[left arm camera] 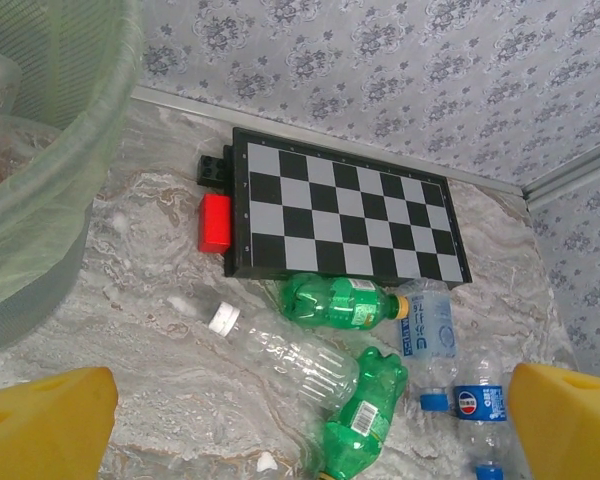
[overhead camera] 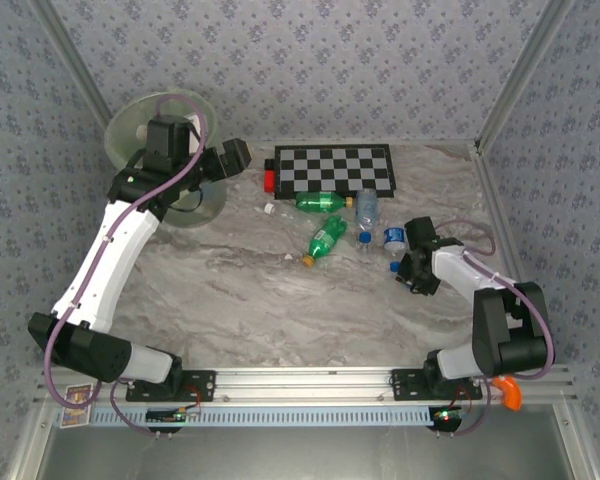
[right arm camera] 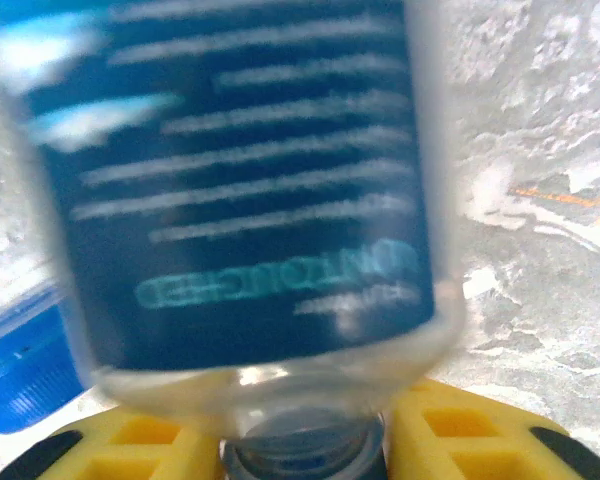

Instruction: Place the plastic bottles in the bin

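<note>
Right gripper (right arm camera: 300,445) clasps blue-labelled bottle (right arm camera: 260,200); left gripper (overhead camera: 238,157) wide beside bin (overhead camera: 120,120); checkerboard (overhead camera: 332,167) behind green bottles (overhead camera: 325,238)

We see a grey-veined marble tabletop (left arm camera: 140,270) under the left gripper (left arm camera: 305,430); beyond it and to both sides rise walls (left arm camera: 380,80) papered in pale blue-grey floral print, framed by aluminium rails (left arm camera: 575,165). The light falls evenly.
</note>
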Controlling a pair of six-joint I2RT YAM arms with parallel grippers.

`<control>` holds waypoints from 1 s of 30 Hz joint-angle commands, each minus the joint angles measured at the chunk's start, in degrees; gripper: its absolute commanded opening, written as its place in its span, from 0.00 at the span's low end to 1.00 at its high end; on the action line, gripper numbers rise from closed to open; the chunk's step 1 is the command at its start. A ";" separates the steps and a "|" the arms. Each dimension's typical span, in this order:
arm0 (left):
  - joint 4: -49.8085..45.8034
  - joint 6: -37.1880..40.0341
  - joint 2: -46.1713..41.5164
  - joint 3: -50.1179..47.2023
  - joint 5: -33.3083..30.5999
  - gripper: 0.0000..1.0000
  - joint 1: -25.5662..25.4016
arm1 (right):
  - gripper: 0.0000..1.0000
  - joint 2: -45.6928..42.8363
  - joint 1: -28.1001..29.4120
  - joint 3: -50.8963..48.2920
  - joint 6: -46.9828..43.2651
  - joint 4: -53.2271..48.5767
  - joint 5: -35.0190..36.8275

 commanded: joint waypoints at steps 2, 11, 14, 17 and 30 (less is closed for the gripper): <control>0.88 0.31 0.20 2.20 -0.53 1.00 0.19 | 0.31 -4.38 0.77 -0.45 -1.46 -0.02 4.47; 5.02 -5.83 2.03 2.61 5.67 1.00 2.74 | 0.30 -14.23 7.00 9.02 -8.08 -3.84 8.32; 9.10 -10.55 2.77 1.87 10.96 1.00 5.09 | 0.30 -13.40 11.55 17.02 -14.98 -3.35 9.36; 11.94 -11.02 3.55 1.81 13.13 0.99 5.25 | 0.30 -10.31 15.98 26.07 -21.31 -3.61 9.22; 23.83 -13.98 9.08 4.97 33.77 0.80 1.29 | 0.30 3.00 26.77 50.79 -29.02 -7.01 -6.94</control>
